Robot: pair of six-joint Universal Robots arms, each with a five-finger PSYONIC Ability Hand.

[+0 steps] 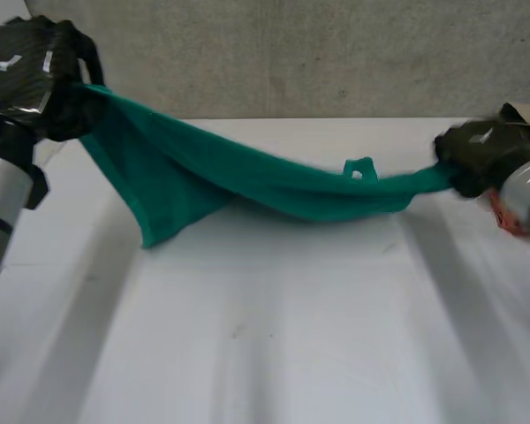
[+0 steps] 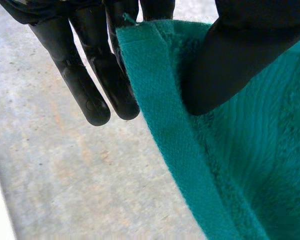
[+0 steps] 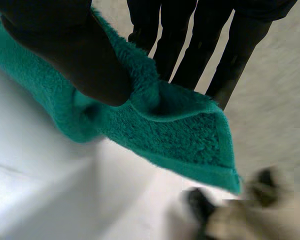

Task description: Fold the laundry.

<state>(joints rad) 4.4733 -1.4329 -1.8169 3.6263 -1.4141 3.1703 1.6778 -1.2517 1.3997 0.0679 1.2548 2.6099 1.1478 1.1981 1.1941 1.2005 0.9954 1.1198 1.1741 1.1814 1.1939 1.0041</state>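
Overhead, in the head view, the left hand [image 1: 35,75] holds one end of a green towel [image 1: 247,181] high at the far left. The right hand [image 1: 481,152] holds the other end lower at the far right, so the towel hangs between them in a sagging band over the white desk [image 1: 291,336]. Its left part drops in a wide flap whose lower corner comes close to the desk; whether it touches cannot be told. A small hanging loop [image 1: 359,168] stands up from the towel's upper edge, right of the middle. A grey wall [image 1: 318,53] runs behind the desk. In the left wrist view, the left hand's thumb presses the towel just beside its hemmed edge, pinching it against the fingers [image 2: 92,87], which stick out past the hem. In the right wrist view, the right hand's thumb pins a bunched corner of the towel against the straight fingers [image 3: 190,45], and the corner's hemmed tip pokes out past the thumb.
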